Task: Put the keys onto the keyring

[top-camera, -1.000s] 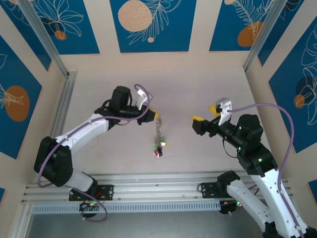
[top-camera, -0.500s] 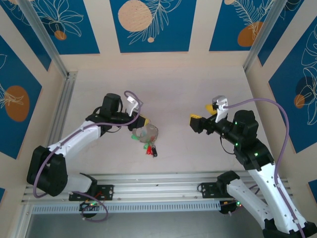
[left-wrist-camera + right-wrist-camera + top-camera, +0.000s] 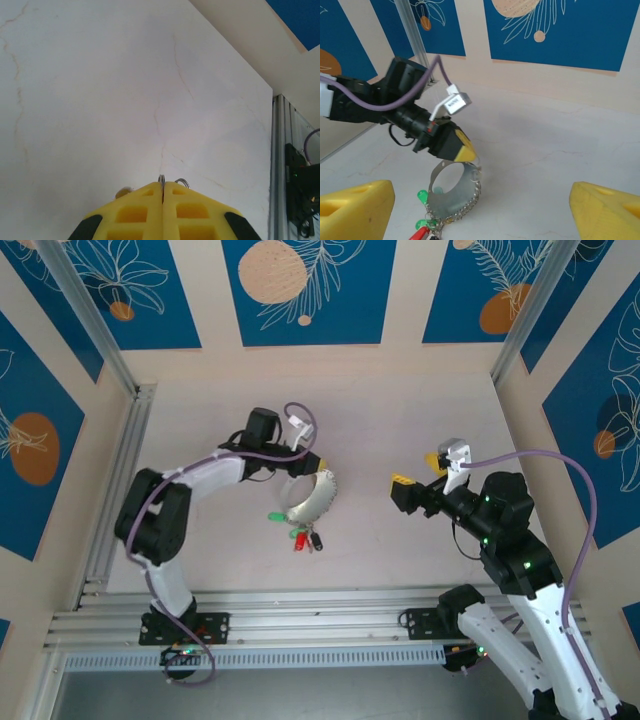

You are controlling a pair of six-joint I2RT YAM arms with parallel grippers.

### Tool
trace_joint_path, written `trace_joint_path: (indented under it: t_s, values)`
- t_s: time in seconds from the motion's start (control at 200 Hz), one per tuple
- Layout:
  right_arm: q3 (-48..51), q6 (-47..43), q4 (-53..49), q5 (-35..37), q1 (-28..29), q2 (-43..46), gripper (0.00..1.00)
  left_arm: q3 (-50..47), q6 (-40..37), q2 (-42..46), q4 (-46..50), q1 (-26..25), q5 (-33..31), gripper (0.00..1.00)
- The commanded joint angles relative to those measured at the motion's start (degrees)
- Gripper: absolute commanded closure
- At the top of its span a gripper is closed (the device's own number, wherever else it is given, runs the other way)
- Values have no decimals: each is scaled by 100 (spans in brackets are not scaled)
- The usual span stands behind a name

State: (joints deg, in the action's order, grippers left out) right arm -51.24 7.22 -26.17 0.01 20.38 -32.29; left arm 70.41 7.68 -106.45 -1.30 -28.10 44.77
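My left gripper (image 3: pixel 313 466) (image 3: pixel 465 151) is shut on the top of the keyring (image 3: pixel 318 498) (image 3: pixel 451 200), a grey metal hoop hanging curved below it. In the left wrist view the yellow fingers (image 3: pixel 135 210) meet on a thin ring wire (image 3: pixel 161 178). Green tags (image 3: pixel 277 517) (image 3: pixel 422 196) and a red tag (image 3: pixel 298 541) (image 3: pixel 420 234) trail from the hoop's low end onto the table. I cannot tell the keys apart from the small metal chain along the hoop. My right gripper (image 3: pixel 417 470) (image 3: pixel 481 200) is open and empty, to the right of the hoop and facing it.
Aluminium rails run along the near edge (image 3: pixel 300 610) and the left side (image 3: pixel 115 480) of the pale table (image 3: pixel 400 410). Walls with blue panels (image 3: pixel 308 290) close the back and both sides.
The left arm dipped left and lowered the keyring, then swung back up and right, so the hoop now hangs curved with its tags on the table. The right gripper barely shifted and stayed open.
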Motion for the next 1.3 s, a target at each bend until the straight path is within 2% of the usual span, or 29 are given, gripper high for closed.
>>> trace_joint_path:
  t_s: [0.0, 0.175, 0.29, 0.48, 0.58, 0.675, 0.75, 0.825, 0.935, 0.985, 1.02, 1.215, 1.295]
  values:
    - [-127, -169, -64, 119, -60, 57, 10, 576, 322, -493, -594, -305, 219, 100]
    - [-72, -169, -17, 111, -156, 41, 10, 1341, 489, -981, -600, -729, 406, 100]
    - [-27, -116, 38, 36, -204, 29, 10, 1351, 663, -1011, -703, -727, 441, 100]
    - [-17, -55, 95, -23, -254, -31, 10, 1407, 315, -1265, 256, -694, 100, 100]
    - [-2, -20, 130, -36, -264, -42, 10, 1306, 397, -1420, 306, -691, -22, 84]
    - [-2, 13, 148, -53, -271, -41, 10, 1156, 462, -1419, 161, -689, -119, 80]
    - [0, 17, 150, -63, -279, -46, 10, 1163, 480, -1418, 179, -688, -202, 72]
    - [-13, 13, 148, -49, -280, -54, 10, 1219, 396, -1387, 358, -677, -306, 71]
    - [-35, -11, 148, -70, -281, -78, 10, 1170, 58, -1037, 900, -666, -784, 67]
    - [-15, -11, 168, -71, -288, -87, 10, 1159, -216, -839, 1336, -665, -1131, 58]
    - [15, 1, 195, -79, -296, -97, 10, 1154, -400, -718, 1636, -671, -1330, 55]
    - [78, 84, 270, -174, -330, -224, 10, 1090, -750, -455, 2625, -664, -1938, 54]
    - [105, 114, 305, -202, -340, -216, 10, 1114, -761, -527, 2791, -667, -2455, 54]
